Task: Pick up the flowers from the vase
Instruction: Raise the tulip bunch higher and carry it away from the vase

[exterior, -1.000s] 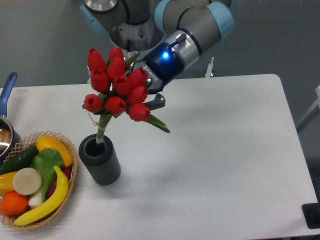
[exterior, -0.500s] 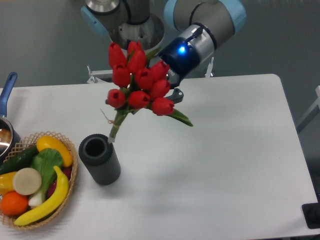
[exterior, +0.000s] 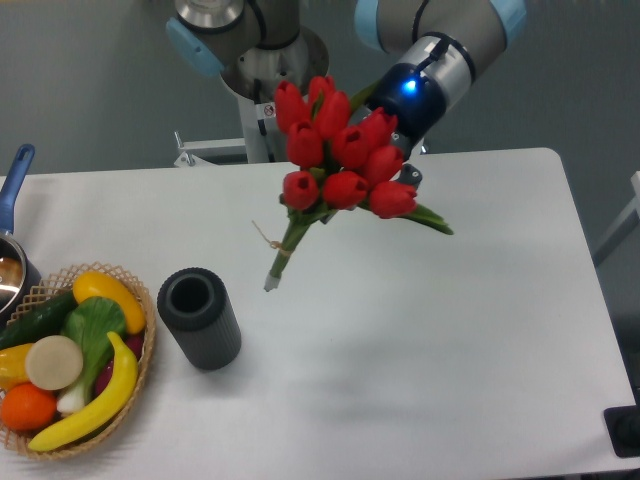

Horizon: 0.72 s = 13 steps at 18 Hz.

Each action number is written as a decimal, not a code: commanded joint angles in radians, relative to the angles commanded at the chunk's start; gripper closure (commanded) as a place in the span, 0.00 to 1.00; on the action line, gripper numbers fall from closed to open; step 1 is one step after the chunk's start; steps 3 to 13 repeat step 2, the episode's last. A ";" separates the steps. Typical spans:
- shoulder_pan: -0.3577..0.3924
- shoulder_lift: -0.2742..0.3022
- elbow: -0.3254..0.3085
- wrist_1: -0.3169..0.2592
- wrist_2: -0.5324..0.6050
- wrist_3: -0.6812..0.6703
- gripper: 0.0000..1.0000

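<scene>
Flowers [exterior: 340, 160] now hang in the air at upper centre of the frame, fully out of the vase [exterior: 199, 317]; a second ago the stem ends sat in the vase mouth, half a second ago they were just clearing its rim, and now the cut tip is up and to the right of the vase, well apart from it. The bunch has travelled up and rightward with the arm, and tilts with buds upper right, stems lower left. Gripper [exterior: 398, 172] is mostly hidden behind the buds; its jaws look closed on the flowers near the heads, since the bunch is carried clear of any support, though the contact itself is not visible. Vase stands upright at lower left, mouth empty, apparently undisturbed. Pick-up looks essentially done; what is left is at most holding or carrying away. Room: wide bare table [exterior: 450, 330] to the right and below the bunch. Basket [exterior: 140, 375] of fruit sits just left of the vase, and a pot [exterior: 8, 262] is cut off by the left edge. Robot base [exterior: 265, 55] is right behind the buds at top, so further lift or backward motion is the tighter direction.
</scene>
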 joint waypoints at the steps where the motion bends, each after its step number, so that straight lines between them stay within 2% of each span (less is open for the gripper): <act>1: 0.005 0.002 -0.003 0.000 0.000 0.002 0.59; 13: 0.008 0.002 -0.005 0.000 0.000 0.002 0.59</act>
